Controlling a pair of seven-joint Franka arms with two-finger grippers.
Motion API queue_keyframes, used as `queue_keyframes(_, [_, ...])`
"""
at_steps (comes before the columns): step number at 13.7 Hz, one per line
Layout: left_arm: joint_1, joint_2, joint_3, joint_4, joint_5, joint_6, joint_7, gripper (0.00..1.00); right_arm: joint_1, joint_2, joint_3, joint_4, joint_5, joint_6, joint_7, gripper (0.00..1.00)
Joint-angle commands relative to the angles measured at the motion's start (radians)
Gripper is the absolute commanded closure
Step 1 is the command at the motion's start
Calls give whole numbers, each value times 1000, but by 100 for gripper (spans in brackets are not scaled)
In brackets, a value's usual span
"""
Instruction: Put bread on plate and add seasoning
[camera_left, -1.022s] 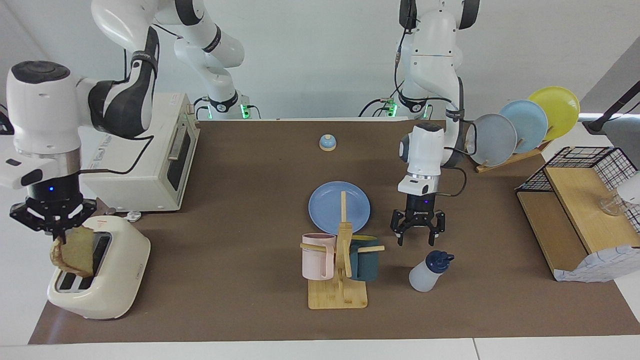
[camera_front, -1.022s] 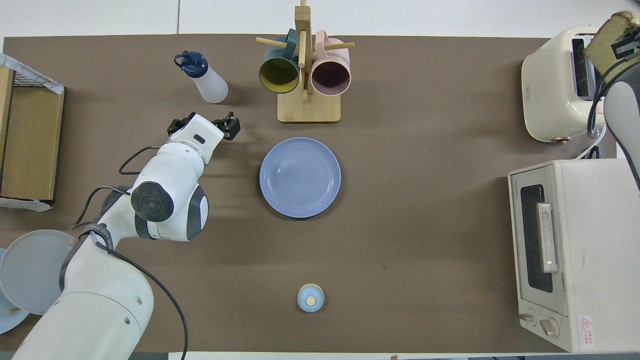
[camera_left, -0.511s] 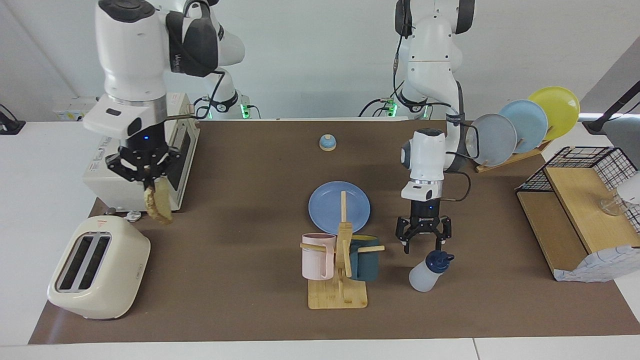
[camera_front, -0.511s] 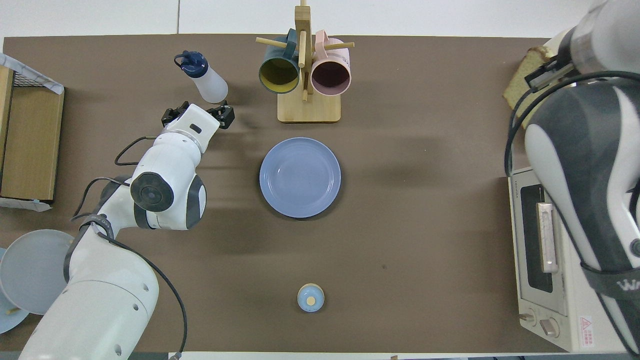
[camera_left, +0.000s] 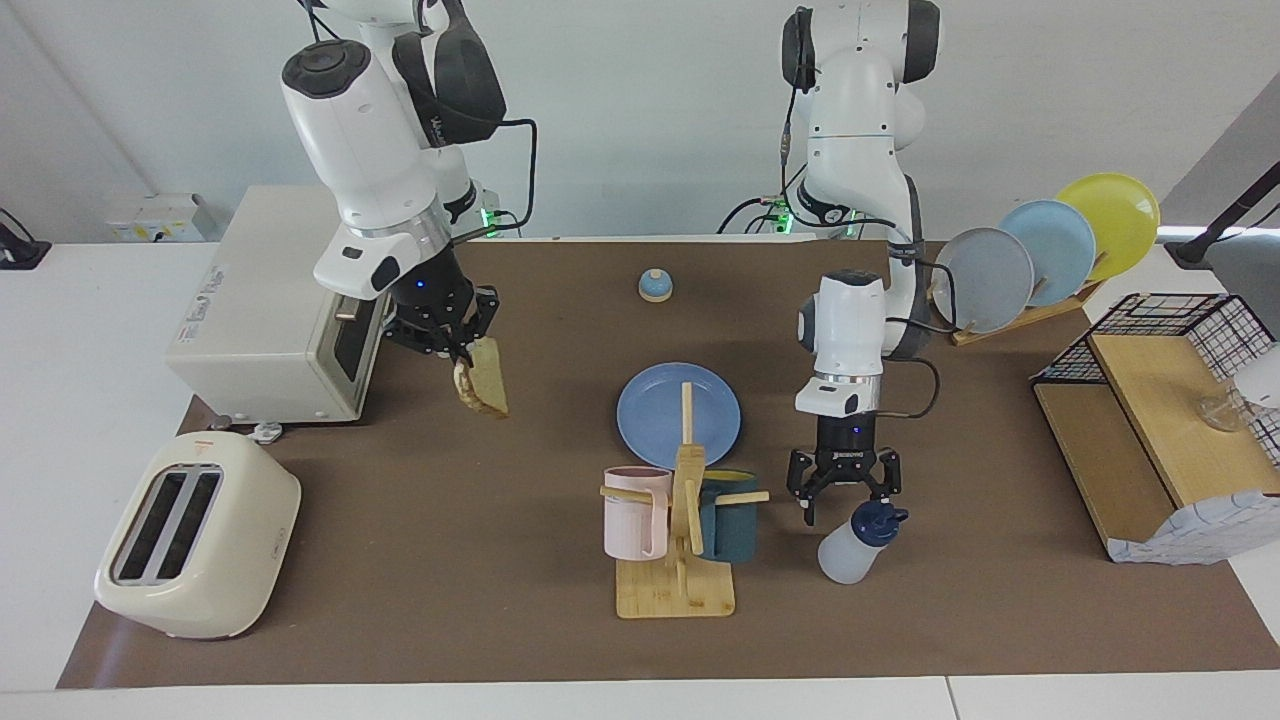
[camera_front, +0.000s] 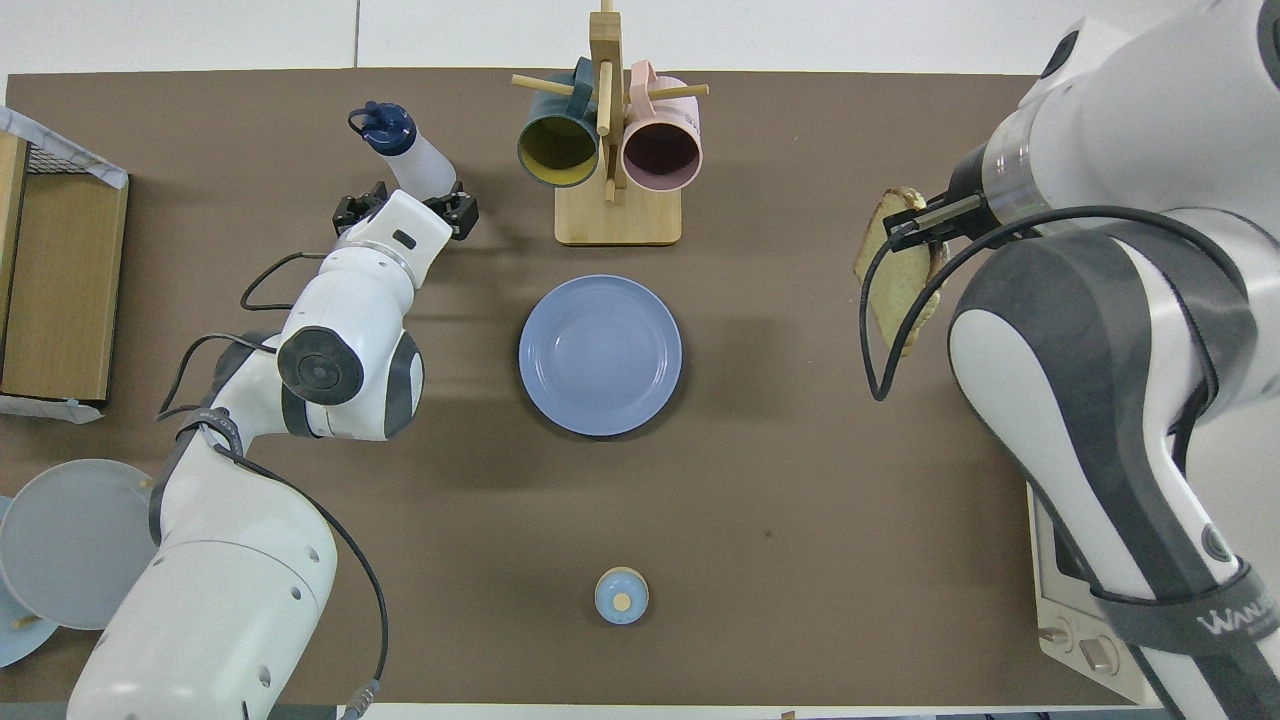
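Note:
The bread (camera_left: 485, 380) (camera_front: 898, 278), a tan slice, hangs in the air with my right gripper (camera_left: 458, 357) (camera_front: 908, 224) shut on its upper edge. It is over bare table between the toaster oven and the plate. The blue plate (camera_left: 645, 415) (camera_front: 600, 355) lies flat mid-table with nothing on it. The seasoning (camera_left: 850, 550) (camera_front: 415, 160), a whitish bottle with a navy cap, stands upright at the left arm's end. My left gripper (camera_left: 846, 503) (camera_front: 405, 207) hangs open right over the bottle's robot-side edge, one finger to each side.
A wooden mug tree (camera_left: 680, 560) with a pink and a teal mug stands beside the bottle. A cream toaster (camera_left: 195, 535) and a toaster oven (camera_left: 270, 310) sit at the right arm's end. A bell (camera_left: 655, 285), a plate rack (camera_left: 1040, 250) and a wooden shelf (camera_left: 1150, 420) are also present.
My right arm lifted the bread from over the toaster and swung it toward mid-table. The left gripper moved away from the robots to the bottle, staying open.

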Motion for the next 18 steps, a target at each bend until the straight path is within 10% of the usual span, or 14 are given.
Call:
queue_keyframes(1, [-10, 49, 21, 54, -15, 6, -1, 0, 60, -76, 1, -172, 36, 123, 58, 100])
queue_keyframes(11, [34, 93, 20, 145, -15, -46, -4, 0, 296, 30, 1, -352, 296, 717, 254, 100])
queue_keyframes(18, [47, 96, 17, 171, -12, -77, -1, 0, 387, 60, 1, -438, 301, 863, 229, 100])
